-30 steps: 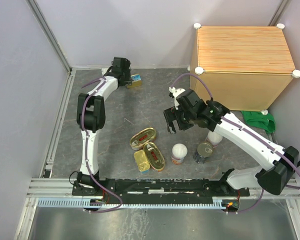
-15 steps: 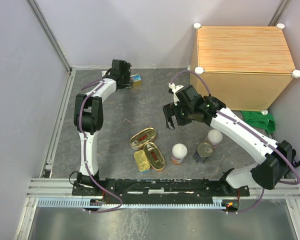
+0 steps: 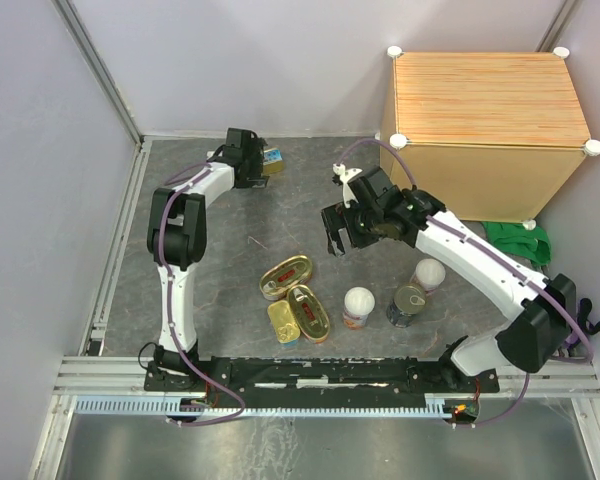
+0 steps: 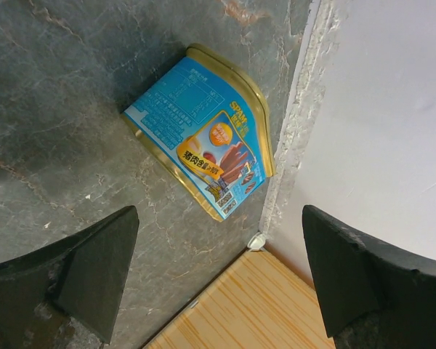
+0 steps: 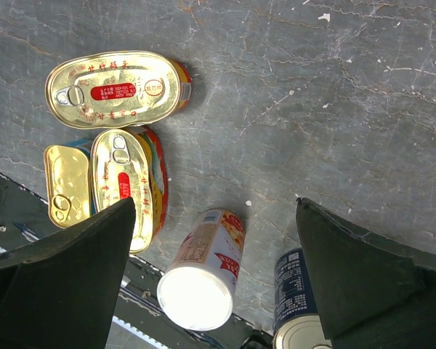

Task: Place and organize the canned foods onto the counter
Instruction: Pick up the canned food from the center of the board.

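Observation:
The canned foods stand on the grey floor. Two oval gold tins (image 3: 286,275) (image 3: 308,312), a rectangular gold tin (image 3: 282,322), a white-lidded cylinder (image 3: 358,305), a dark blue cylinder (image 3: 408,303) and a second white-lidded cylinder (image 3: 429,273) sit in front. A blue-labelled rectangular tin (image 3: 271,160) (image 4: 200,138) lies against the back wall. My left gripper (image 3: 256,166) (image 4: 219,214) is open just short of it. My right gripper (image 3: 334,240) (image 5: 214,209) hangs open above the floor, behind the white-lidded cylinder (image 5: 203,276), touching nothing. The counter (image 3: 490,100) stands at the back right with a bare top.
A green cloth (image 3: 517,241) lies on the floor below the counter's front side. Walls close the floor at the left and back. A metal rail (image 3: 320,375) runs along the near edge by the arm bases.
The right gripper has moved slightly back and left, away from the cylinders. The left gripper has edged toward the front, closer to the blue-labelled tin. Both stay open and no tin has moved.

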`<state>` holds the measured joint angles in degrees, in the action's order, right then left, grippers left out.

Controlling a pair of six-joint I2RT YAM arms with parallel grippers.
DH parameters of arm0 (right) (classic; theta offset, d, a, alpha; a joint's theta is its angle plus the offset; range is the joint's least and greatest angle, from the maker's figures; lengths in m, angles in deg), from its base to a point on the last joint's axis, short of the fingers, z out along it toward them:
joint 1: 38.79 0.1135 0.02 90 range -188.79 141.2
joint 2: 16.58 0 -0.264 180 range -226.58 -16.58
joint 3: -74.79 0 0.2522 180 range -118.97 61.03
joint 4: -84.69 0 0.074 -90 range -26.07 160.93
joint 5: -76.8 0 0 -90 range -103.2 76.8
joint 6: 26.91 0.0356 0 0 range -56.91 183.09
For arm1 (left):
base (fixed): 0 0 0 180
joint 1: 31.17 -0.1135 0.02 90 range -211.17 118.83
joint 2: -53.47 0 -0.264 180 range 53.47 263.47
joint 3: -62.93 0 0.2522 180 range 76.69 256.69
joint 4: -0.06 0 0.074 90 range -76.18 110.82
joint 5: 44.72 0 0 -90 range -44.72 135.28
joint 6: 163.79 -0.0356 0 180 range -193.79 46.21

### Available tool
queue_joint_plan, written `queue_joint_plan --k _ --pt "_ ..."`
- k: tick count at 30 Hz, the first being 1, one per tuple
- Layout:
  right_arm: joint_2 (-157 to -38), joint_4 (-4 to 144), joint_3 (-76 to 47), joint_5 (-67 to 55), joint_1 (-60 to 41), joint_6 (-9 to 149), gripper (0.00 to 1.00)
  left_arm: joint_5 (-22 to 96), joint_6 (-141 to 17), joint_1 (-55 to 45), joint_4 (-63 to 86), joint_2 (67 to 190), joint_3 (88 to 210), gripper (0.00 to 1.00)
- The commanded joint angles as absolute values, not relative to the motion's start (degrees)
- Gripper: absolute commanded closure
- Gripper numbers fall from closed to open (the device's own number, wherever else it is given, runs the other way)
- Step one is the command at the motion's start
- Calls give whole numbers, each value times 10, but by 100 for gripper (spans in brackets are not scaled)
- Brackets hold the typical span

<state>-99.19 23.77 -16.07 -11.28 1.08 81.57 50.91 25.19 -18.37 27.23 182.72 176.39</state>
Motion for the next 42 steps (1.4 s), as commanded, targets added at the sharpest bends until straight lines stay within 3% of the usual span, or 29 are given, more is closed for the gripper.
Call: queue_joint_plan --k 1,33,42 --pt "-997 261 -189 -97 6 805 1 511 252 -182 268 1792 1771 1" --pt "-1106 254 -268 -64 -34 821 1 447 310 -231 270 1911 1835 0" --pt "-1155 230 -332 -49 -39 829 1 383 301 -243 212 1954 1860 13"
